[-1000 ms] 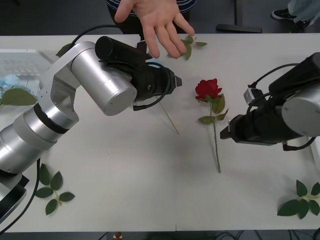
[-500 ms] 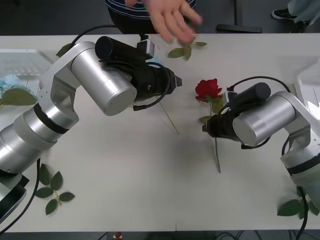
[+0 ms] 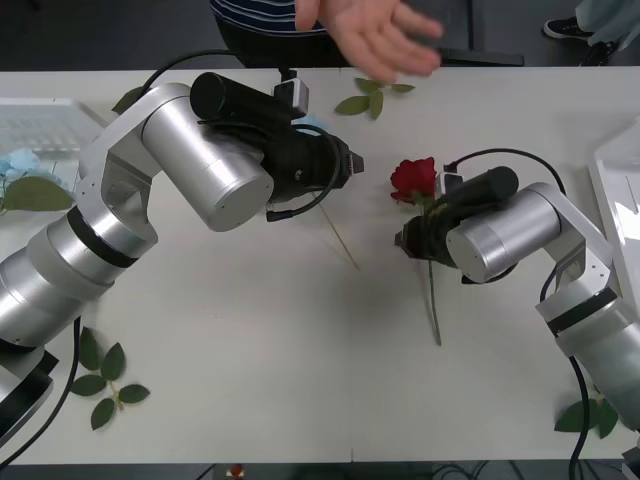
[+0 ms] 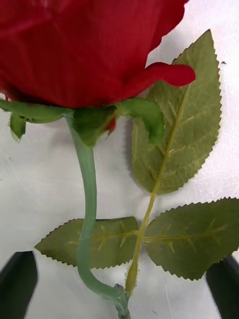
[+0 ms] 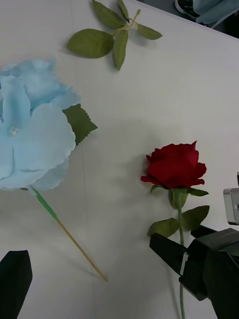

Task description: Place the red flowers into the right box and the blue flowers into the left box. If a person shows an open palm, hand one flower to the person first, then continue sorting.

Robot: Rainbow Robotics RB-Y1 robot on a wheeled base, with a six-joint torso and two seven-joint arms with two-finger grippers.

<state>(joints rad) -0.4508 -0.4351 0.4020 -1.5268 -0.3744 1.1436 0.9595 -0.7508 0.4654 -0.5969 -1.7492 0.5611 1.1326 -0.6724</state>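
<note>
Because the red rose (image 3: 416, 179) lies mid-table with its stem running toward the robot, the right gripper (image 5: 181, 251) sits nearest, fingers spread astride the stem below the leaves. Left gripper (image 3: 345, 165), seemingly open, hovers above a blue hydrangea (image 5: 31, 139). An open palm (image 3: 375, 32) waits beyond the white table (image 3: 250, 330).

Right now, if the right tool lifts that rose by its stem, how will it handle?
The rose is probably light. Its thin stem may bend and let the bloom droop. With the right tool open around it, it might twist when pinched.
</note>
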